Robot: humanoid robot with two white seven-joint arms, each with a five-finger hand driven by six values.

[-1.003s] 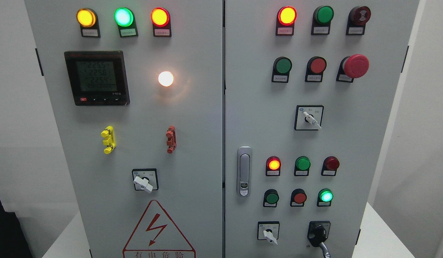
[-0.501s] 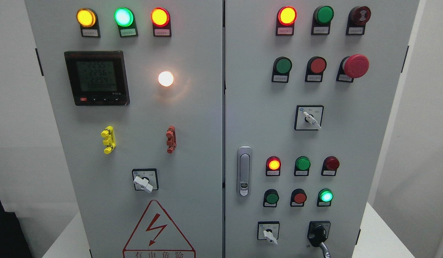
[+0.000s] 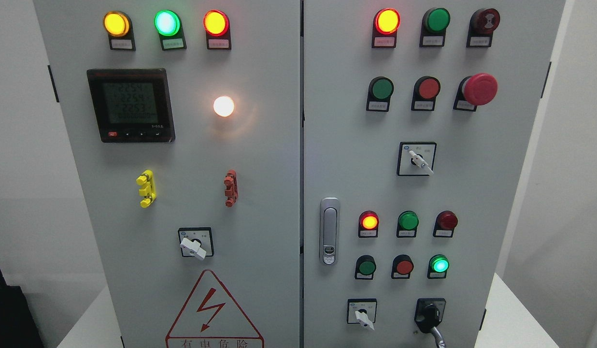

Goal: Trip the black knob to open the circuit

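Note:
The black knob (image 3: 429,316) sits at the bottom right of the grey cabinet's right door (image 3: 472,193), on a black square plate, its handle pointing down and to the right. To its left is a white selector switch (image 3: 362,316). Neither of my hands shows in the head view.
The right door carries a red mushroom stop button (image 3: 479,89), a second white selector (image 3: 418,160), rows of lamps and buttons, and a metal latch handle (image 3: 329,231). On the left door are a meter display (image 3: 130,104), a lit white lamp (image 3: 223,106) and another selector (image 3: 194,245).
Only the digits on the meter display have changed; nothing else has moved.

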